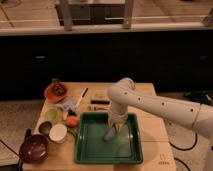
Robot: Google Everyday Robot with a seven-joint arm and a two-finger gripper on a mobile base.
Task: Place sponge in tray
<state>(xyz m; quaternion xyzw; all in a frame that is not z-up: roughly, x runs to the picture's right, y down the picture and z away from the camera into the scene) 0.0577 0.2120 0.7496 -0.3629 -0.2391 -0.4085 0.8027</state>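
Note:
A green tray (90,150) lies on the wooden table in the camera view. My white arm reaches down from the right into the tray. My gripper (112,133) hangs low inside the tray, near its middle. A pale blue-grey thing at the gripper's tip, just above the tray floor, looks like the sponge (109,136). I cannot tell whether it rests on the tray floor.
Left of the tray stand a dark red bowl (33,148), a white cup (58,133), a green cup (51,115), an orange fruit (71,121) and an orange plate (54,93). Dark utensils (99,102) lie behind the tray. The table edge runs close in front.

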